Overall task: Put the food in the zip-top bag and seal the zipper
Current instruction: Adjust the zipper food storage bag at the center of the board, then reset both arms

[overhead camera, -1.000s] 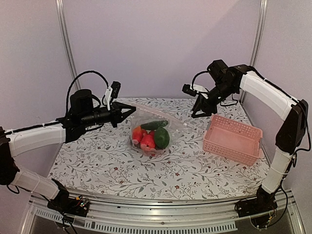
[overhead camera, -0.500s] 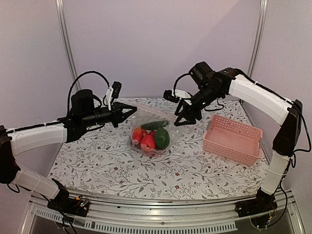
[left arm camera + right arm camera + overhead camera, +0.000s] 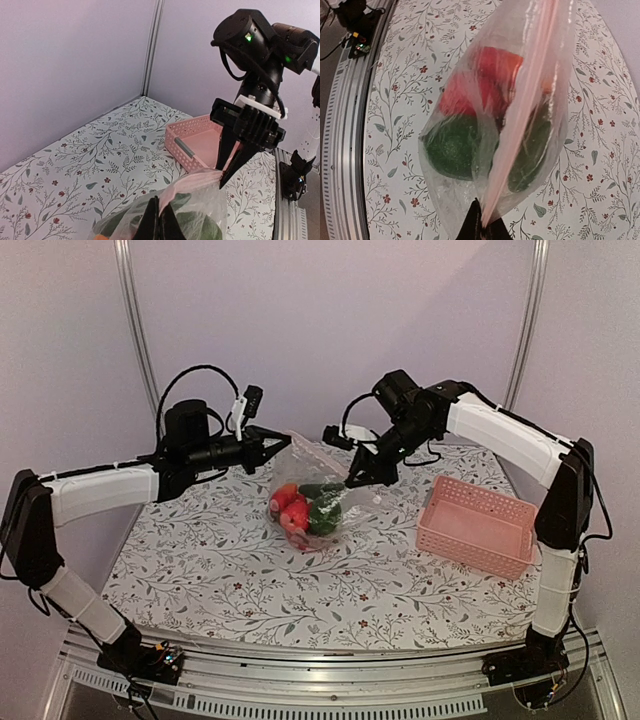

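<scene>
The clear zip-top bag hangs above the table, stretched between both grippers. Inside it lies the food: red pieces and dark green ones; the right wrist view shows them as red and green. My left gripper is shut on the left end of the pinkish zipper, its fingers pinching the strip. My right gripper is shut on the strip's other end. The left wrist view shows the right gripper pinching the bag's corner.
A pink lattice basket stands on the floral tablecloth to the right of the bag, also seen as the basket behind the right gripper. Walls close in at the back and both sides.
My right gripper moved a short way left from the gap between the basket and the bag and closed on the zipper's right end. The left gripper moved a little toward the back wall, and the bag with the food shifted slightly.
</scene>
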Tool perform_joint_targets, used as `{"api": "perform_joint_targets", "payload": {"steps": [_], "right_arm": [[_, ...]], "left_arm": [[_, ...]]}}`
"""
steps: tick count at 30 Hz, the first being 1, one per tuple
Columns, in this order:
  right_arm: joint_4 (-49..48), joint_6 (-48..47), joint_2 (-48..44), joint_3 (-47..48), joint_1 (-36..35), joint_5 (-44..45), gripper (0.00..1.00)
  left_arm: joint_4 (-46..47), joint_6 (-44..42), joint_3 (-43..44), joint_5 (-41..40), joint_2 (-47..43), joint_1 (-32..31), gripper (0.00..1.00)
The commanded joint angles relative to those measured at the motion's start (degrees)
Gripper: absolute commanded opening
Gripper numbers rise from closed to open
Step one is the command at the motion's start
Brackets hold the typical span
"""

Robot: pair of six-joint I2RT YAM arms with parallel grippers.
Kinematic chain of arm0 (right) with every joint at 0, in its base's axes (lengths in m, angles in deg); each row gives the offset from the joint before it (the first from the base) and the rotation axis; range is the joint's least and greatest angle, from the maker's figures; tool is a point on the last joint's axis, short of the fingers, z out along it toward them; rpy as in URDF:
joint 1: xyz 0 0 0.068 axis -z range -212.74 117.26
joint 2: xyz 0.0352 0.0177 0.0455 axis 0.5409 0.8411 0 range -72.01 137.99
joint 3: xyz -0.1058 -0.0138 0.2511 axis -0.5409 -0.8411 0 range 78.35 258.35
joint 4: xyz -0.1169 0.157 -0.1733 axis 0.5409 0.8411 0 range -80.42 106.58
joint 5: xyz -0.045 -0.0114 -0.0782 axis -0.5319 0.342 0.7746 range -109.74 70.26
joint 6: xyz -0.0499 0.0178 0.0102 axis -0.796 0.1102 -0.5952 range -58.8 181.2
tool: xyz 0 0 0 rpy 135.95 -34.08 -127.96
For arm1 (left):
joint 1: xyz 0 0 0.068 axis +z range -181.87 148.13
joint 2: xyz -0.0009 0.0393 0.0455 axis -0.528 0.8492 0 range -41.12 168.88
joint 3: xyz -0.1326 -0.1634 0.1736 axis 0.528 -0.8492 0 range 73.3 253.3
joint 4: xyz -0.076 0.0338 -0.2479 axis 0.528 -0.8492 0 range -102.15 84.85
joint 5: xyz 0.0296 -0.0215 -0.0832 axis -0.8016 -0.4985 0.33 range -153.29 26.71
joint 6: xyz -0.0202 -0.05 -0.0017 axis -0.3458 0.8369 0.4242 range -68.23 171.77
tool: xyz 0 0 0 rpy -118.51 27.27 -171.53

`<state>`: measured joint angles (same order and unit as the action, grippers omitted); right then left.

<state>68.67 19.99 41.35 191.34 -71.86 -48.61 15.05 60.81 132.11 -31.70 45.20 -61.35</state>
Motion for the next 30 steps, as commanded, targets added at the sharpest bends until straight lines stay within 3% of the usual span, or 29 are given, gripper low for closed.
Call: {"api": "perform_joint_targets", "payload": {"steps": [1,6,10,13,19,20,23,26,30], "right_arm": [[-4.9,0.3,-0.4,2.3,1.0,6.5,0.00],[-8.8,1.5,0.3,9.3,4.4,12.4,0.00],[-10.1,-0.3,-2.0,7.2,4.2,13.2,0.00],[-11.6,-0.5,-5.3,-1.5,2.4,10.9,0.00],[-10.3,-3.3,-14.1,-24.6,-9.0,8.4,0.02],[-9.2,-3.9,-15.0,-27.4,-10.9,8.0,0.04],[-5.6,-4.4,-17.7,-31.8,-13.8,7.4,0.25],[-2.4,-4.3,-19.5,-31.0,-13.9,7.2,0.39],[-2.3,-4.0,-22.7,-27.6,-13.3,8.7,0.51]], "left_arm": [[-0.1,-2.7,7.0,1.0,4.7,1.7,0.00],[0.0,-2.4,14.3,2.8,10.7,2.1,0.00],[3.3,0.0,13.0,2.7,10.6,1.5,0.00],[5.8,1.2,7.3,1.9,8.7,0.8,0.00],[4.5,3.6,-9.2,3.3,-3.3,-1.2,0.23],[2.4,3.0,-11.2,2.5,-6.1,-1.7,0.27],[-8.4,-0.4,-14.1,-1.3,-14.5,-2.2,0.40],[-16.8,-3.5,-14.2,-8.0,-19.7,-2.0,0.47],[-20.0,-4.1,-12.9,-20.4,-22.0,-1.8,0.56]]}}
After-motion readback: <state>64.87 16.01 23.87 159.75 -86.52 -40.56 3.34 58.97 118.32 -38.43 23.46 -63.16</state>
